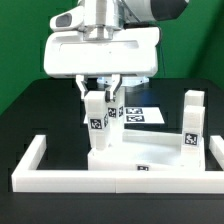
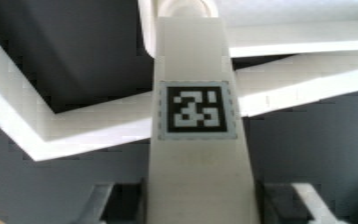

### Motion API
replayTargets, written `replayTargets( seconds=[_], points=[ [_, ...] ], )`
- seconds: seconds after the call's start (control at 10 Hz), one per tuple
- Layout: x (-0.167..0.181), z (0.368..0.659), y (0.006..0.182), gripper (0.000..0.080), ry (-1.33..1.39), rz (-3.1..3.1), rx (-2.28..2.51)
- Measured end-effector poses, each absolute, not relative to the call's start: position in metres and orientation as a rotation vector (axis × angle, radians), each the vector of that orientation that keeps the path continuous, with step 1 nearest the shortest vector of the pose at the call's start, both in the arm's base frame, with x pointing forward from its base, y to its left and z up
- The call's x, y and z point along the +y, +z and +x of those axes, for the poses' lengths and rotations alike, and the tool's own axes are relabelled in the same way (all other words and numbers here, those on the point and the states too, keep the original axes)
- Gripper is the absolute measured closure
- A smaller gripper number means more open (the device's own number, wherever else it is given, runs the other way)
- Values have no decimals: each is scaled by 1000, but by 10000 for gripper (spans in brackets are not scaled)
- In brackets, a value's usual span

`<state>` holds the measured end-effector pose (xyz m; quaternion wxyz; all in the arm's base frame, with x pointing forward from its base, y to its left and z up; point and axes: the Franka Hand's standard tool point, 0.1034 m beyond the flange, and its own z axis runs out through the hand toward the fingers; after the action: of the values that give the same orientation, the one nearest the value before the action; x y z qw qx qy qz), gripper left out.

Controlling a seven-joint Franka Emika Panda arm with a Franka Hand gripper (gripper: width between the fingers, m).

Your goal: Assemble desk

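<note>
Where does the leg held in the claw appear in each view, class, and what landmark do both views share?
Exterior view: the held leg stands upright left of centre, over the tabletop.
Wrist view: it runs down the picture's middle.
Shared landmark: the leg's square tag.

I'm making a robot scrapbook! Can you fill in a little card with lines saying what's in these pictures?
Held part: leg with a black-and-white tag, upright between the jaws of the gripper
Tabletop: white tabletop, flat on the black table
Fitted leg: leg standing on tabletop, at the exterior view's right
Border: U-shaped wall around the tabletop
Behind: marker board
</note>
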<state>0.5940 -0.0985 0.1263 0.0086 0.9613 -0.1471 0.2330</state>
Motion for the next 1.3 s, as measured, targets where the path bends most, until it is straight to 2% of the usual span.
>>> replayTargets(
  seconds=[0.9, 1.3],
  points=[
    [-88, 607, 125, 510, 980, 2841, -425],
    [-83, 608, 125, 510, 989, 2840, -413]
  ],
)
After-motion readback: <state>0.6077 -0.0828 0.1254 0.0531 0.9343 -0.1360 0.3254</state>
